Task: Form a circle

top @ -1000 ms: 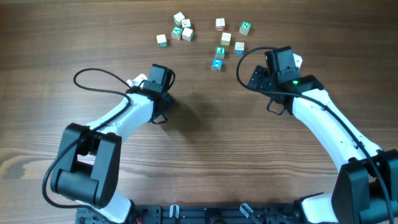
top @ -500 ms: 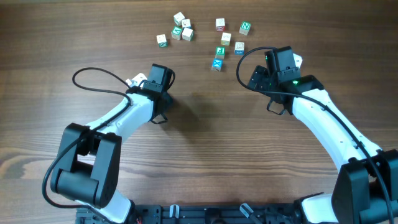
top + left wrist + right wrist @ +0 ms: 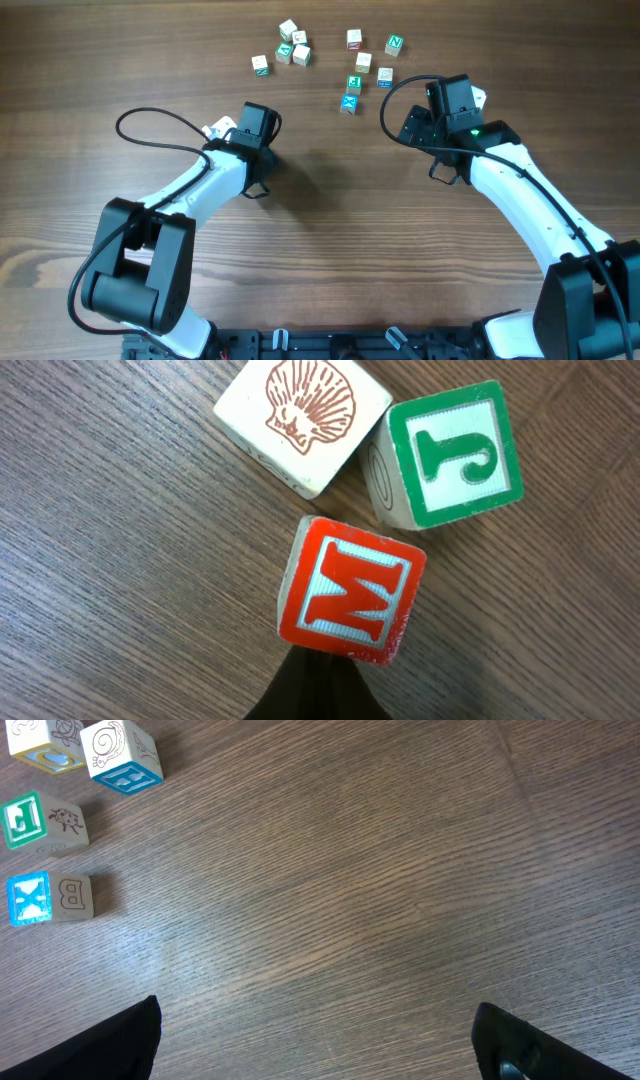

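**Most cubes scattered at the far side, no ring yet**

Most of the letter cubes (image 3: 363, 62) sit in two loose bunches at the far side of the table (image 3: 320, 230) and form no circle. Being cubes, they have no long axis to line up with. In the left wrist view a red M cube (image 3: 350, 588) lies just ahead of the left end effector (image 3: 315, 685), which is clenched on nothing; whether they touch cannot be told. A green J cube (image 3: 455, 450) and a shell cube (image 3: 300, 415) lie just beyond. The right end effector (image 3: 315, 1045) is spread wide and holds nothing, with a blue X cube (image 3: 30, 900) ahead, off toward the left arm's side. The wood is flat, and the stretch between the arms looks roomy enough for a ring.
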`<state>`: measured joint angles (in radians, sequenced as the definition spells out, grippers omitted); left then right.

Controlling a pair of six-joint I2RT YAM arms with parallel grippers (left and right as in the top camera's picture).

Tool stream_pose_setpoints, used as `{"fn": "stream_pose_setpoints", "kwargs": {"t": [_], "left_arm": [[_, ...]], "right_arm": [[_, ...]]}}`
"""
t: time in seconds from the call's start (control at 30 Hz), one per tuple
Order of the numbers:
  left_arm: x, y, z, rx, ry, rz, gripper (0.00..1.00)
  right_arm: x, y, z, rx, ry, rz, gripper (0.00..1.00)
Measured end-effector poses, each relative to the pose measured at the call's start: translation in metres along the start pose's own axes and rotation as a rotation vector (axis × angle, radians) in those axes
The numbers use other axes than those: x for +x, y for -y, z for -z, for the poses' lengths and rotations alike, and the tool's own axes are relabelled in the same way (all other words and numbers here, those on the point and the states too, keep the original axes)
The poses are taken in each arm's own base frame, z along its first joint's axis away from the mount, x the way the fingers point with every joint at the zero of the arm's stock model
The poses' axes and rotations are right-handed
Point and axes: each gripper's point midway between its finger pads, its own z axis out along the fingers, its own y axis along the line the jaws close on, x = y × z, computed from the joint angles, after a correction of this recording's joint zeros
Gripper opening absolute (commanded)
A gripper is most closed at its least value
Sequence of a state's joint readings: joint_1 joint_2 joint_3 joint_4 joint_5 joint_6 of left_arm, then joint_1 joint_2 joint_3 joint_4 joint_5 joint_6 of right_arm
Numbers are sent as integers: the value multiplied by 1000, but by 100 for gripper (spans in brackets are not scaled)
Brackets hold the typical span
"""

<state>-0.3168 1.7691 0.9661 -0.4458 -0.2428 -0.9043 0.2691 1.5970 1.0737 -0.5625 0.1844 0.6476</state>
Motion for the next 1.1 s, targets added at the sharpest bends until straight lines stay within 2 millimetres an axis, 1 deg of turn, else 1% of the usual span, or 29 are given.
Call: {"fn": "stream_pose_setpoints", "kwargs": {"t": [1.1], "left_arm": [[-2, 0, 0, -3, 13, 1, 4]], "right_arm": [[0, 0, 0, 0, 1, 0, 100]]}}
